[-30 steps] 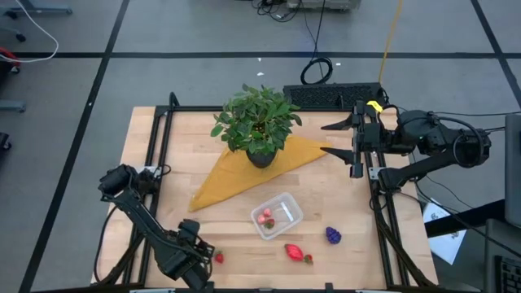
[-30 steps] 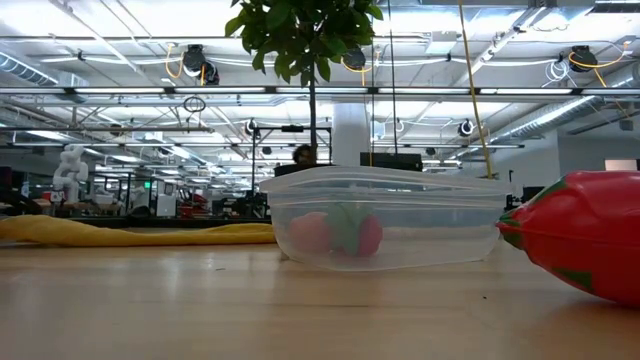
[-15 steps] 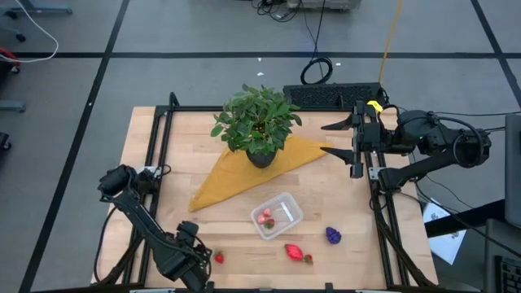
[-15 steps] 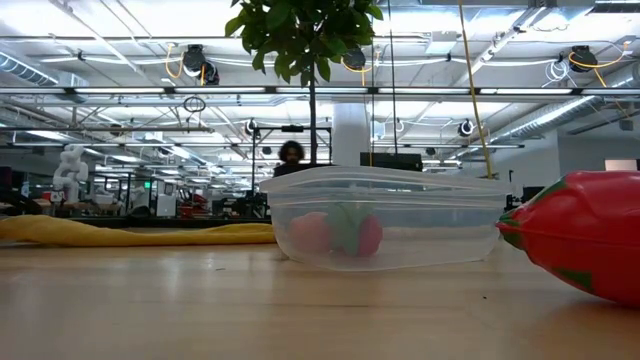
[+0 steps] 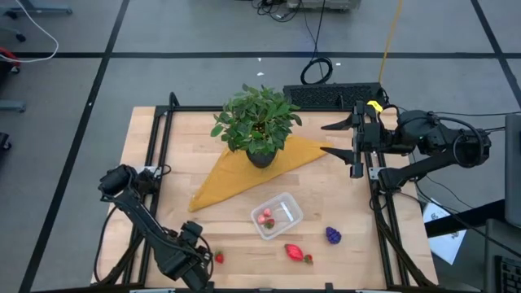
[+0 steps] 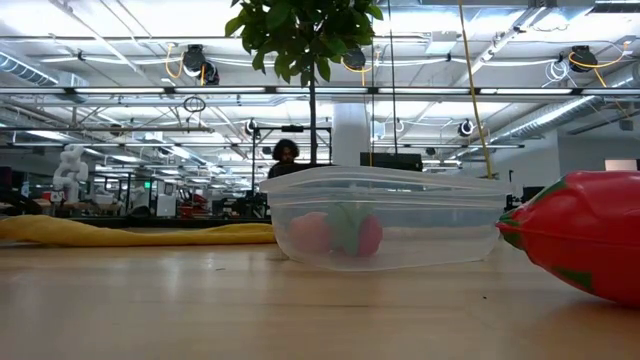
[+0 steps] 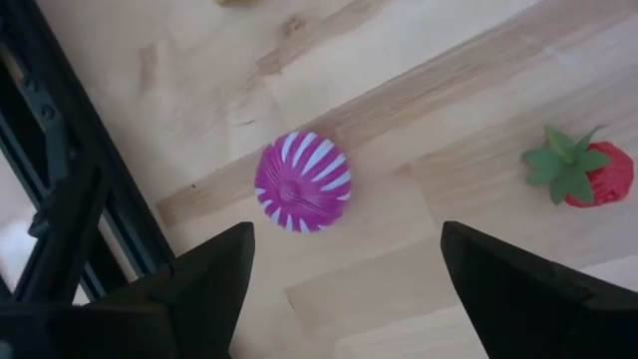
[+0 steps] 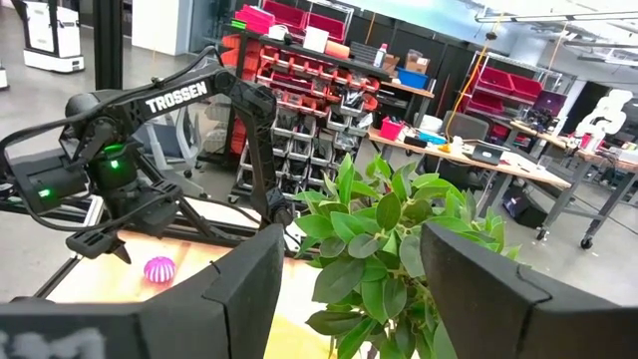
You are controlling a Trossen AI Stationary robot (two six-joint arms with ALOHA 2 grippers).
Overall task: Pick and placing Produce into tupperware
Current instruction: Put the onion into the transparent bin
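Observation:
My left gripper (image 7: 344, 274) points down, open, above a pink white-striped ball (image 7: 303, 180) that lies on the wood near the table's near left corner; the ball is between and a little ahead of the fingertips, untouched. A small red strawberry (image 7: 583, 175) (image 5: 218, 258) lies just right of it. The clear tupperware (image 5: 276, 215) (image 6: 385, 220) stands mid-table with pink and red pieces inside. A larger red fruit (image 5: 297, 253) and a purple knobbly piece (image 5: 333, 235) lie on the table near it. My right gripper (image 5: 338, 138) waits open, held level high at the far right.
A leafy potted plant (image 5: 259, 122) stands on a yellow cloth (image 5: 244, 175) at the table's far middle. Black frame rails (image 7: 60, 189) run along the table's left edge close to the ball. A person (image 6: 286, 155) shows in the room behind.
My left gripper has rolled a little about its own pointing line while staying in place above the near left corner. Its fingers stay apart. Nothing on the table has moved.

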